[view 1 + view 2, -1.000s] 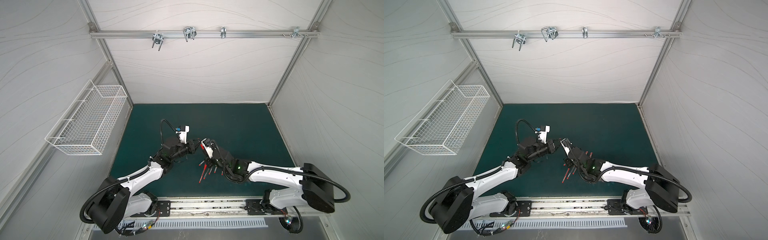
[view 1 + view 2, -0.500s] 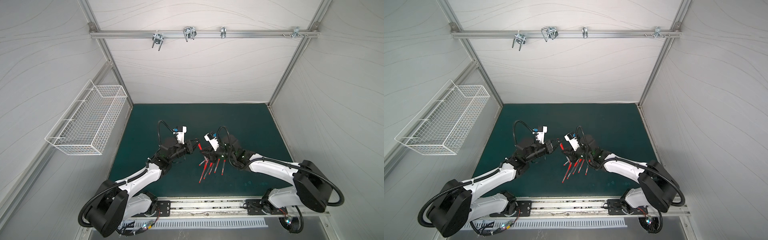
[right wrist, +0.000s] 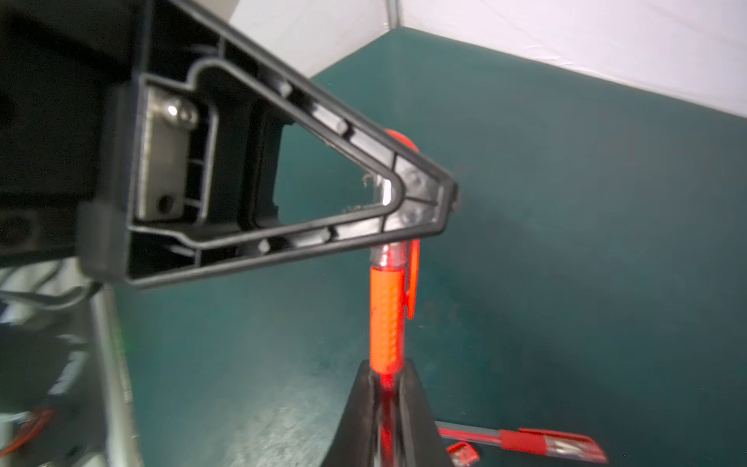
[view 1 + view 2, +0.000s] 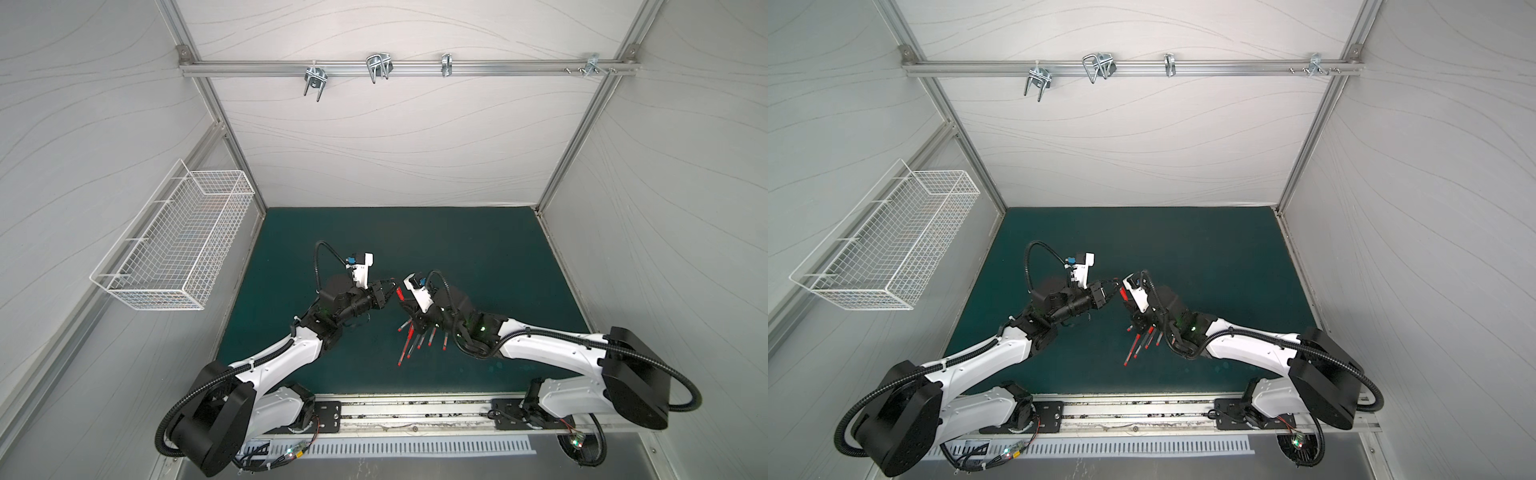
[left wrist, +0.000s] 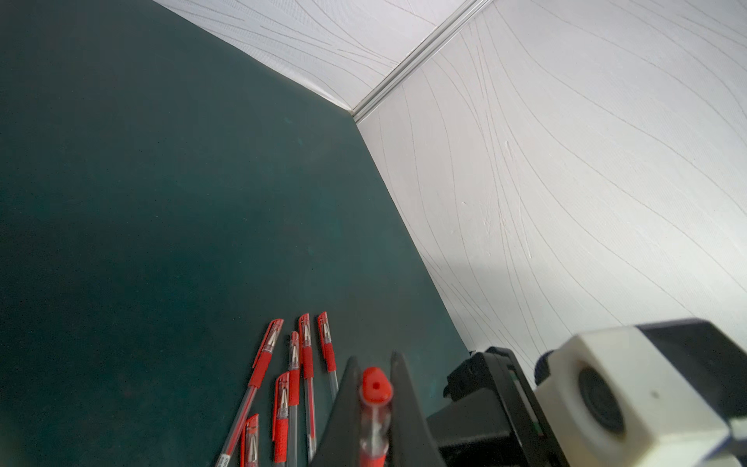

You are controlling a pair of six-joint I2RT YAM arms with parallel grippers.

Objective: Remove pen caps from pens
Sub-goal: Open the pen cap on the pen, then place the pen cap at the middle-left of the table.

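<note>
1. Two grippers meet above the green mat [image 4: 478, 249], tips near each other.
2. My right gripper [image 3: 386, 366] is pinched tight on one pen [image 3: 387, 319], holding the barrel just behind the red grip section.
3. My left gripper [image 5: 375, 366] is clamped narrow across that pen's cap [image 5: 376, 389]; the cap is seated on the pen.
4. About six loose pens [image 5: 281, 404], all capped, lie side by side on the mat beneath my right wrist.

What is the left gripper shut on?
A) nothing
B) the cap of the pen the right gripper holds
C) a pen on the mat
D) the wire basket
B: the left gripper pinches the red pen cap, and the right gripper grips that pen by its barrel.
</note>
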